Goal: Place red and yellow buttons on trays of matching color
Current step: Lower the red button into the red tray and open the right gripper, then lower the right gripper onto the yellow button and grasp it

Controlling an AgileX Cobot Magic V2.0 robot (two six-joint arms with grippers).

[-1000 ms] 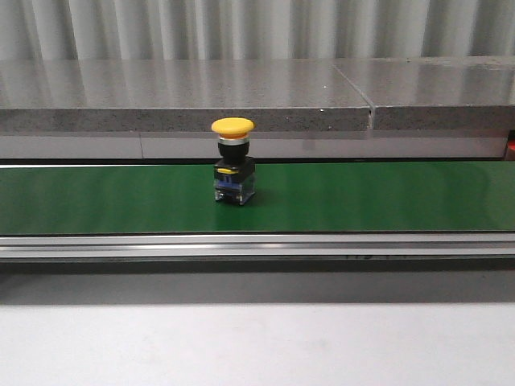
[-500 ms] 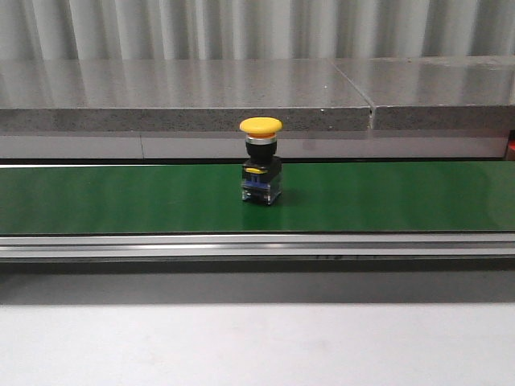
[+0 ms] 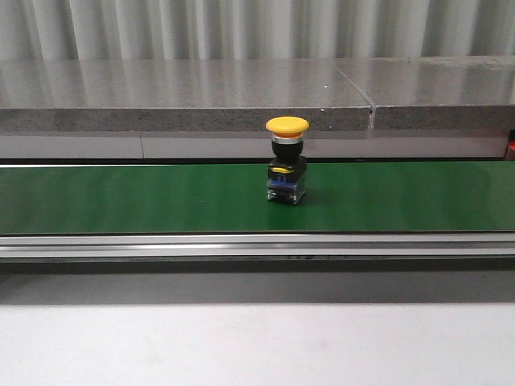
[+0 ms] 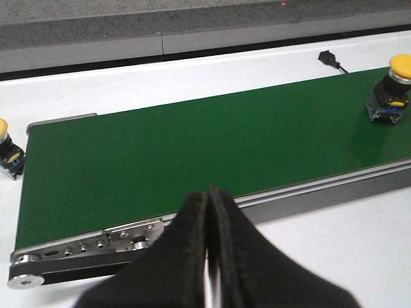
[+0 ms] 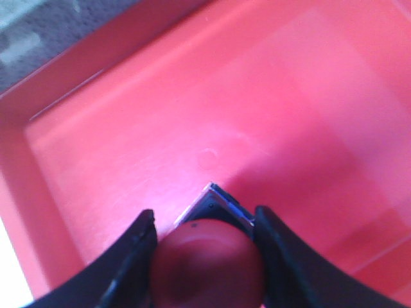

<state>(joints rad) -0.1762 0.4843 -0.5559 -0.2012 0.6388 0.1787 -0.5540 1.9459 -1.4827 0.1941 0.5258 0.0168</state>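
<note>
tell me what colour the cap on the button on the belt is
Yellow cap; front view shows it best.

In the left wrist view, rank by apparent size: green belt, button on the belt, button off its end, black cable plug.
1. green belt
2. button on the belt
3. button off its end, partly cropped, so unsure
4. black cable plug

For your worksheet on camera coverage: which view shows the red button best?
The right wrist view: the red button sits between the right gripper's fingers, above the red tray. The front and left wrist views don't show it, only yellow buttons.
</note>
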